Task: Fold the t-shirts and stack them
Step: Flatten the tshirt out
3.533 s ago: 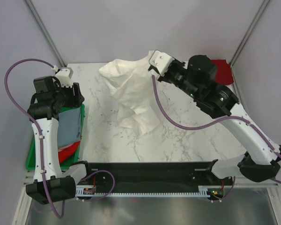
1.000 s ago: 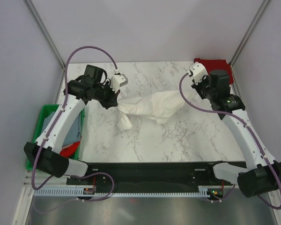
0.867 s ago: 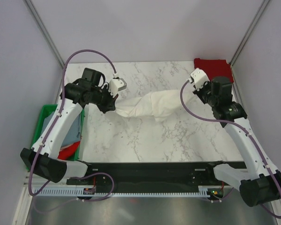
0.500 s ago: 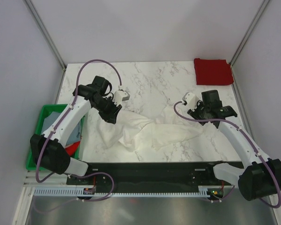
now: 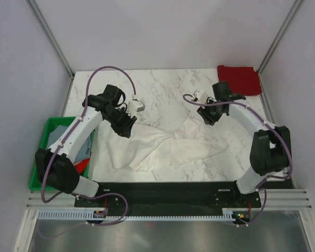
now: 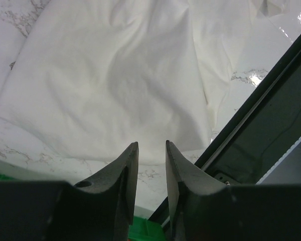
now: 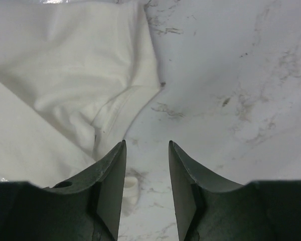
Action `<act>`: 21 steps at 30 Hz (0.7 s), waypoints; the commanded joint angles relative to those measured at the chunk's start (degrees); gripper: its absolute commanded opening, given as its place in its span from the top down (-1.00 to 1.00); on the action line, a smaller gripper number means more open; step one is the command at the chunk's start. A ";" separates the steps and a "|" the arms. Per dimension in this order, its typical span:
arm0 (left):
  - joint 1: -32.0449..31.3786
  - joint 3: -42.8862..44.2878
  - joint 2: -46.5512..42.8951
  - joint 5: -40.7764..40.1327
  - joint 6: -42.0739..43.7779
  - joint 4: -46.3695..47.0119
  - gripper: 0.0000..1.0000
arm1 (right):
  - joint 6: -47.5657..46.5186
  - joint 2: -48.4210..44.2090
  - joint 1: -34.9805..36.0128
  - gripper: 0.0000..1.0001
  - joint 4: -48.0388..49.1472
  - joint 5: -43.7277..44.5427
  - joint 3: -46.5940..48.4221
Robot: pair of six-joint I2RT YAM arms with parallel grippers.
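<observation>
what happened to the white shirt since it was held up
The left hand and right hand stretched the white t-shirt out, laid it on the table and let go; both are open. The dark red t-shirt and green crate stayed put.

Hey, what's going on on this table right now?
Two robot arms are working on a white shirt, which lies rumpled and unfolded on the table near the front edge. The left gripper and right gripper hover open by its left and right sides, holding nothing. A dark red shirt sits folded in the far right corner, and a green crate stands at the left.
</observation>
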 commanded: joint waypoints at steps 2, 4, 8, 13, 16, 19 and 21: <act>2.32 0.85 0.51 -1.45 -2.05 1.27 0.31 | 1.45 8.78 -0.10 0.08 0.77 -6.82 8.21; 3.63 1.03 0.87 -1.19 -2.31 1.19 0.31 | 1.89 12.92 -0.10 0.08 0.42 -7.61 11.91; 5.13 0.76 2.35 -0.66 -2.75 1.45 0.31 | 1.72 17.84 -0.10 0.09 -1.59 -10.68 17.00; 6.54 1.55 3.85 -0.40 -3.10 1.63 0.31 | 1.02 23.03 -0.01 0.11 -4.68 -11.57 20.00; 7.33 2.43 5.35 -0.84 -2.93 1.63 0.31 | -1.71 24.26 -0.10 0.14 -7.22 -12.54 19.92; 7.42 2.70 6.05 -0.84 -3.02 1.89 0.31 | -2.32 24.70 -0.10 0.14 -8.28 -12.72 19.57; 7.51 2.96 6.76 -0.92 -2.93 1.98 0.31 | -2.94 25.23 -0.10 0.14 -8.63 -13.15 19.56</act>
